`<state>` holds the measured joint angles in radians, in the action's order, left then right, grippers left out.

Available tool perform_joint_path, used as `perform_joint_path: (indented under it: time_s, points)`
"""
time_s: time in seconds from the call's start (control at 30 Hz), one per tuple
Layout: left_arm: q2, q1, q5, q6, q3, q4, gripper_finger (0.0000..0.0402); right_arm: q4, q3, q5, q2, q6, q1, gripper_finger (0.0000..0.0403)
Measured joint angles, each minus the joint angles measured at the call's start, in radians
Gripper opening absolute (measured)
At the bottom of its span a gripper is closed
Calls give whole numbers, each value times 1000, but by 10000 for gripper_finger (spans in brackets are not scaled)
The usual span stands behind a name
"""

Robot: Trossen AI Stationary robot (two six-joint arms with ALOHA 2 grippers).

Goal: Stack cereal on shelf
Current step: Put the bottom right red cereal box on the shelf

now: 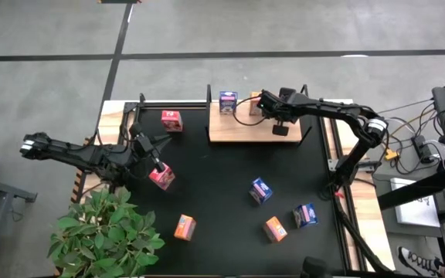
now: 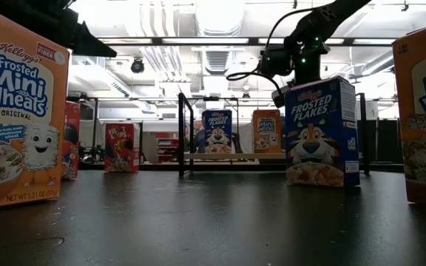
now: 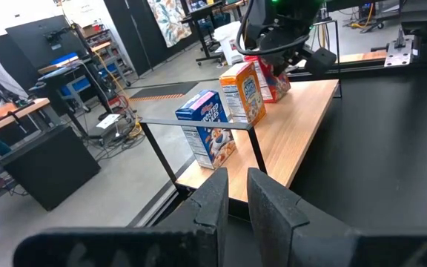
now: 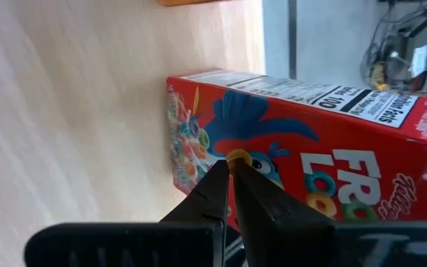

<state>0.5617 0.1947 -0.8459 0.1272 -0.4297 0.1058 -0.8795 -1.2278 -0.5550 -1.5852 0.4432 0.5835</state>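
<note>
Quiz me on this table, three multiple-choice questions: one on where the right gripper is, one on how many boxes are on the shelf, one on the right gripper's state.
1. The right gripper is
A. over the shelf
B. by the plant
C. off the table

2. Boxes on the shelf:
A. one
B. three
C. six

3. The right gripper is
A. wide open
B. shut
C. clamped on a blue box

Answers:
1 A, wood board and a red box lie right under it.
2 B, blue, orange and red stand there.
3 B, its fingers meet with nothing between.
</note>
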Motion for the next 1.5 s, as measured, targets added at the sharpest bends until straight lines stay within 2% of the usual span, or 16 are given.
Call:
perform_joint_path:
  time_s: [0.23,0.47,0.6,0.7,0.8,1.1,1.33,1.5]
  points:
    - [0,0,0,3,0,0,36,-17,1,-2,12,19,-1,13]
    - [0,0,0,3,0,0,36,-80,1,15,97,-48,-5,13]
    - [0,0,0,3,0,0,36,-93,9,117,174,-118,14,13]
    - [0,0,0,3,0,0,36,-16,46,210,231,-158,38,13]
    - [0,0,0,3,0,0,36,84,114,251,281,-172,46,13]
    - [0,0,0,6,0,0,36,316,292,216,308,-209,49,13]
    - [0,0,0,6,0,0,36,350,300,141,265,-211,50,13]
    - [0,0,0,6,0,0,36,370,295,134,240,-208,54,13]
